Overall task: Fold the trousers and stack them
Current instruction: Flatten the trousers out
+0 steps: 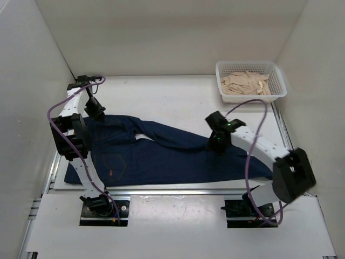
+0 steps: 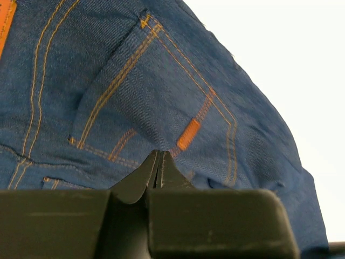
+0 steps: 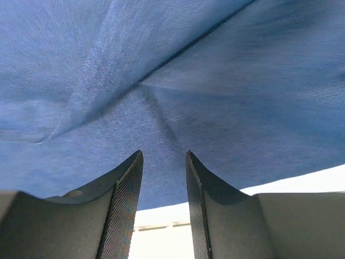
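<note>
- Dk navy trousers (image 1: 161, 159) flat on table (image 1: 178, 97), mid-frame in top view; waist at left, legs toward right.
- L gripper (image 2: 160, 162): jaws pressed shut, tips over denim by back pocket (image 2: 156, 91). Fabric pinched or not, can't tell.
- R gripper (image 3: 163, 159): jaws parted, nothing between them, denim just beyond tips.

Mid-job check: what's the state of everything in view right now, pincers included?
Trousers: spread out on the table, legs long, not yet folded.
Left pincer: shut, over denim at the waist end; fabric pinched or not, can't tell.
Right pincer: open, close over a leg, nothing in its gap.
Basket: upright at the far right, holding cloth.
Cloth: beige, crumpled in the basket.
</note>
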`<state>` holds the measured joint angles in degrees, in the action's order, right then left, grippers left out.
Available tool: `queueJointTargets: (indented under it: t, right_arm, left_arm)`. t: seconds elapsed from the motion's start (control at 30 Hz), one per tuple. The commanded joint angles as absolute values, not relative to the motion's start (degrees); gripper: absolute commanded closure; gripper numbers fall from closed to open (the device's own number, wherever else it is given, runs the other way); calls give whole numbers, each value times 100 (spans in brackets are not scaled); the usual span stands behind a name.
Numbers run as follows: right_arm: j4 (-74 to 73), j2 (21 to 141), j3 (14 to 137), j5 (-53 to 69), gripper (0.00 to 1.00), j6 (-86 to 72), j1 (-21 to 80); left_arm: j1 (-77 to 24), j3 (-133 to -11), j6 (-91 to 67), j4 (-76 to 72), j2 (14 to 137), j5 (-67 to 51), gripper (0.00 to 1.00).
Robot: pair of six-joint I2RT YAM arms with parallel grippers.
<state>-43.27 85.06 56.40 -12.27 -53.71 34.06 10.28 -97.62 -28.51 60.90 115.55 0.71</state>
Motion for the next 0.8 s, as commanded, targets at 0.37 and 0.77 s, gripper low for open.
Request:
queueJointTargets:
  t: [0.37, 0.77]
  right_arm:
    - [-4201, 9157, 6933, -827, 18, -4307, 1416]
    - [-4157, 11030, 7655, -536, 55, -4948, 1160]
  left_arm:
    - [861, -9581, -2742, 5933, 10609, -299, 90]
    - [861, -9361, -2689, 5933, 10450, -299, 90]
